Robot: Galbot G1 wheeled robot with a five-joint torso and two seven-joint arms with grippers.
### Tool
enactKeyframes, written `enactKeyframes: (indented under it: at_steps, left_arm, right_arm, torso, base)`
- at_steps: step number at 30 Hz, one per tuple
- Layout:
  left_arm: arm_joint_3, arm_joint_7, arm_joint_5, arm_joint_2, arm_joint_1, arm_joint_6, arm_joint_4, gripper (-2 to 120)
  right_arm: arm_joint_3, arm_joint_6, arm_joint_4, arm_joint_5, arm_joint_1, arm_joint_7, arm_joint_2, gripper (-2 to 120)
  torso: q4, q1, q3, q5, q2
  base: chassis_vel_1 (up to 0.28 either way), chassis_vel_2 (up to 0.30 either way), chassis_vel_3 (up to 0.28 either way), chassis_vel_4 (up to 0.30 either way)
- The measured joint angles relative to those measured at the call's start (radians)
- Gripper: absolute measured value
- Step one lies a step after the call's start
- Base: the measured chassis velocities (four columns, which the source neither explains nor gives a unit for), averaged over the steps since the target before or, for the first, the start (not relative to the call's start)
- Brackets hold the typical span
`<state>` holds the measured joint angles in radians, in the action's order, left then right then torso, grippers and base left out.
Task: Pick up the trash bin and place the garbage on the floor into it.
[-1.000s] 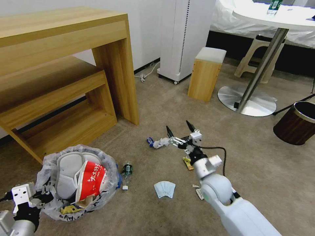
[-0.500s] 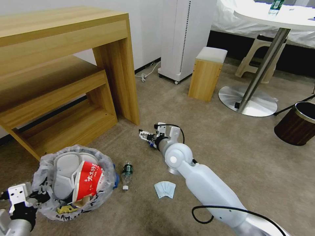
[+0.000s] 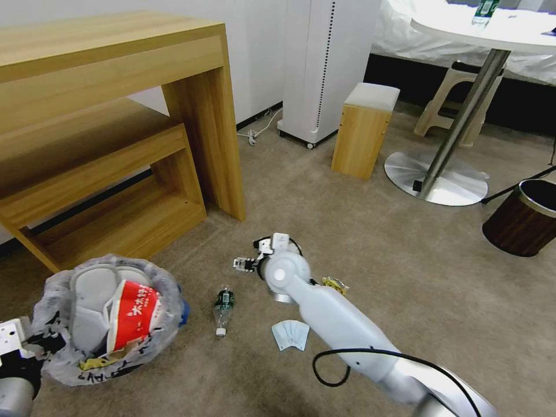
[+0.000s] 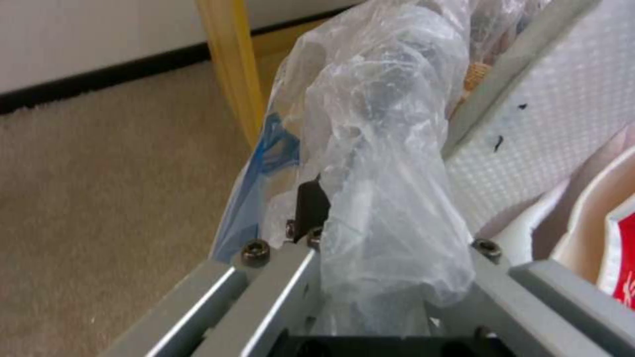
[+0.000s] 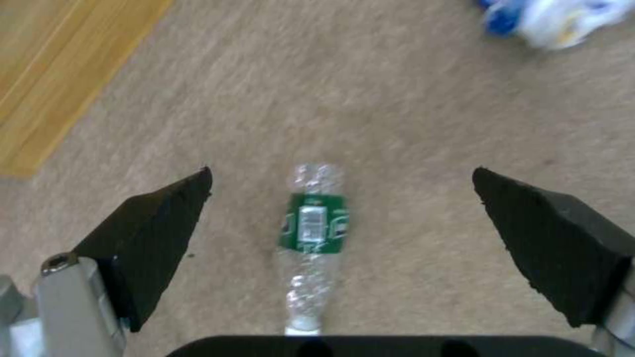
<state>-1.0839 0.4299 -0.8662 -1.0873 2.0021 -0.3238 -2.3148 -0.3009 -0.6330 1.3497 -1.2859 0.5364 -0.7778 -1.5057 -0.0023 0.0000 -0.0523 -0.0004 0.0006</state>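
Observation:
The trash bin (image 3: 168, 289), lined with a crinkly plastic bag (image 4: 390, 124), hangs at the lower left and holds white slippers (image 3: 87, 295) and a red-white paper bowl (image 3: 134, 313). My left gripper (image 3: 41, 343) is shut on the bin's bagged rim; the left wrist view shows the bag bunched between its fingers (image 4: 311, 203). My right gripper (image 3: 243, 264) is open above the floor (image 3: 376, 249). In its wrist view the plastic bottle (image 5: 314, 233) lies on the carpet between the spread fingertips (image 5: 165, 208). The bottle (image 3: 223, 306), a blue face mask (image 3: 291, 335) and a yellow wrapper (image 3: 335, 284) lie loose; a white-blue wad (image 5: 555, 17) lies farther off.
A wooden desk with a low shelf (image 3: 116, 116) stands at the left. Behind are a white tower unit (image 3: 327, 63), a wooden stool (image 3: 365, 130) and a round table's metal base (image 3: 437, 179). A dark brown bin with a metal rim (image 3: 521, 217) sits at the right.
My right arm has swung left, carrying its open gripper away from the white-blue wad to above the bottle. The left gripper has shifted the bin to the left.

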Motion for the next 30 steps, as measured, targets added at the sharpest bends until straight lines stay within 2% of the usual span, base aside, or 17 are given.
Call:
enactKeyframes:
  at_steps: [3, 6, 11, 15, 25, 28, 30]
  left_arm:
    - [0.013, 0.013, -0.021, 0.002, -0.007, -0.006, 0.0, 1]
    - [0.024, 0.018, -0.024, 0.0, -0.01, -0.007, 0.002, 1]
    - [0.043, 0.021, -0.01, -0.008, -0.012, -0.008, 0.006, 1]
    - [0.052, 0.016, 0.002, -0.012, -0.012, -0.006, 0.012, 1]
    - [0.059, 0.01, 0.009, -0.017, -0.014, 0.002, 0.016, 1]
    - [0.058, 0.007, 0.013, -0.018, -0.009, 0.007, 0.012, 1]
    - [0.058, 0.006, 0.013, -0.019, -0.008, 0.007, 0.011, 1]
  right_arm:
    - [-0.017, -0.032, -0.079, 0.011, -0.017, -0.01, -0.068, 100]
    - [-0.023, -0.052, -0.131, 0.023, -0.024, -0.035, -0.103, 100]
    - [-0.028, -0.064, -0.233, 0.063, -0.027, -0.076, -0.108, 100]
    - [-0.017, -0.053, -0.299, 0.083, -0.036, -0.062, -0.107, 100]
    - [-0.005, 0.014, -0.307, 0.179, -0.033, 0.124, -0.104, 100]
    - [-0.01, 0.081, -0.3, 0.239, -0.026, 0.269, -0.104, 100]
    - [-0.011, 0.094, -0.298, 0.257, -0.023, 0.291, -0.103, 100]
  torso:
    - [-0.0001, 0.0, 0.0, 0.0002, 0.0]
    - [0.0003, 0.0, 0.0, 0.0002, 0.0]
    - [-0.0005, 0.0, 0.0, 0.0002, 0.0]
    - [-0.0004, 0.0, 0.0, 0.0003, 0.0]
    - [-0.0001, 0.0, 0.0, 0.0003, 0.0]
    - [-0.0001, 0.0, 0.0, 0.0004, 0.0]
    - [0.0, 0.0, 0.0, 0.0004, 0.0]
  base:
    - [0.0, 0.0, 0.0, 0.0]
    - [0.0, 0.0, 0.0, 0.0]
    - [0.0, 0.0, 0.0, 0.0]
    - [0.0, 0.0, 0.0, 0.0]
    - [0.0, 0.0, 0.0, 0.0]
    - [0.0, 0.0, 0.0, 0.0]
    - [0.0, 0.0, 0.0, 0.0]
